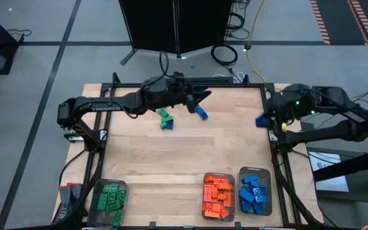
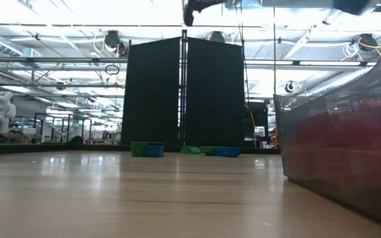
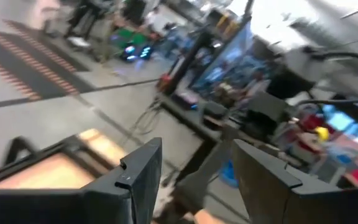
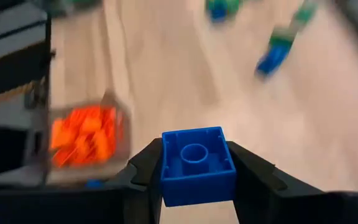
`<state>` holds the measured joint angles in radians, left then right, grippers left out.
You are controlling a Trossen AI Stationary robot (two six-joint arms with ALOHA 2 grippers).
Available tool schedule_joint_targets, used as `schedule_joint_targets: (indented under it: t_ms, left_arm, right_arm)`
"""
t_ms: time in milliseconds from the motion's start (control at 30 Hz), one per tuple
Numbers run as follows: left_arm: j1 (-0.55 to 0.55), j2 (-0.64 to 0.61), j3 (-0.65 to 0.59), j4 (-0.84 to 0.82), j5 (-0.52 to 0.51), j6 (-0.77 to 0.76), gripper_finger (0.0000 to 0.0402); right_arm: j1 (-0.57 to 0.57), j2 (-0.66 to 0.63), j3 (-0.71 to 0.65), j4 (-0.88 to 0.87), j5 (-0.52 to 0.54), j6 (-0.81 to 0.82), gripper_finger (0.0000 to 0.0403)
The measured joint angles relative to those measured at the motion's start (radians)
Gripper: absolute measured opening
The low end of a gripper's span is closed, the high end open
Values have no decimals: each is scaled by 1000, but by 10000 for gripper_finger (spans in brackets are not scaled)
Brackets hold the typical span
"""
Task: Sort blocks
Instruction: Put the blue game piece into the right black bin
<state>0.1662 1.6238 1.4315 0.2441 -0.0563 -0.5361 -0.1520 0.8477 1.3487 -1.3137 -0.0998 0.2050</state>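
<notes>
My right gripper (image 4: 197, 177) is shut on a small blue block (image 4: 197, 163), held above the table's right edge (image 1: 260, 120). My left gripper (image 3: 197, 162) stands open and holds nothing, high over the table's far middle (image 1: 202, 97). Below it, a green-and-blue cluster of blocks (image 1: 165, 119) and a blue-and-green block (image 1: 201, 112) lie on the wood; the low view shows them far off (image 2: 147, 149) (image 2: 218, 151). At the near edge stand clear trays with green blocks (image 1: 109, 198), orange blocks (image 1: 217, 195) and blue blocks (image 1: 255, 191). My right gripper pinches the blue block by two opposite side walls (image 4: 165, 167) between its two fingers. The fingers slant downward. The block's face with a round ring (image 4: 196, 153) is turned toward the wrist camera. The block is lifted clear of the table.
A black metal frame (image 1: 101, 137) runs along the table's left and right edges. The middle of the wooden top (image 1: 190, 153) is bare. In the low view the wall of a clear tray (image 2: 342, 145) stands close at the right. A black screen (image 1: 171, 22) stands beyond the far edge.
</notes>
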Motion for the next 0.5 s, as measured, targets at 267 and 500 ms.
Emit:
schedule_joint_targets:
  t_ms: [267, 500]
  left_arm:
    - [4, 0, 0, -69, -46, 1, 194]
    - [4, 0, 0, -72, -49, 1, 194]
  right_arm:
    - [123, -10, -121, -30, -125, 167, 124]
    - [305, -71, -498, 212, -316, 302, 124]
